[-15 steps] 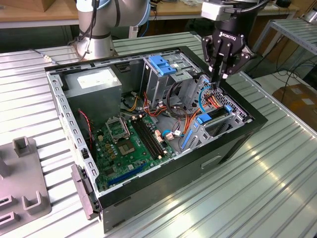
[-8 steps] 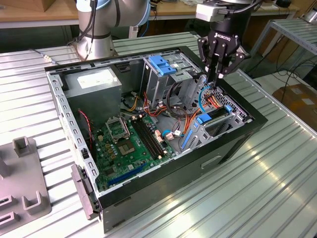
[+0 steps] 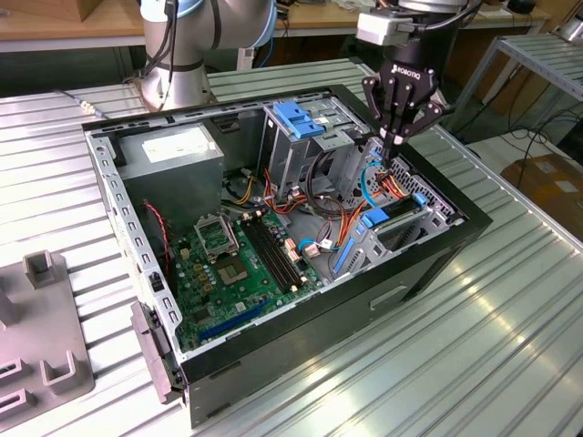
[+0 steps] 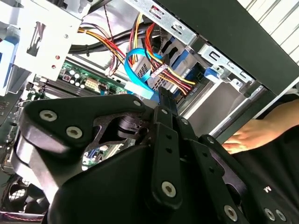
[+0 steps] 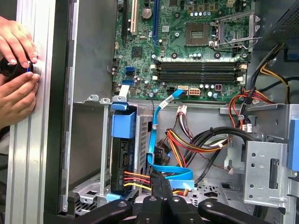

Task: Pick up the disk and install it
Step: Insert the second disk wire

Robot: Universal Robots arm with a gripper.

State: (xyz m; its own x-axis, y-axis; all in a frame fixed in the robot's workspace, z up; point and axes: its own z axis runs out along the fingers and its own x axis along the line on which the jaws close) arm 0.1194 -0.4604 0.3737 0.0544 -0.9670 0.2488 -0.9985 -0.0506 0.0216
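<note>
The disk (image 5: 122,161) seems already seated on edge in its bay near the case (image 3: 437,259) wall, cables attached. The gripper (image 3: 393,150) hovers above the cables (image 5: 187,144), fingers together, holding nothing.

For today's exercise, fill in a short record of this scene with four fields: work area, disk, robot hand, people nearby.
work area: open computer case on a slatted metal table, motherboard exposed
disk: standing on edge in its bay by the case's side wall, blue carrier around it, coloured wires plugged in
robot hand: lowered into the case beside the drive cage, fingers together at the cables
people nearby: a person's hands on the table outside the case
</note>
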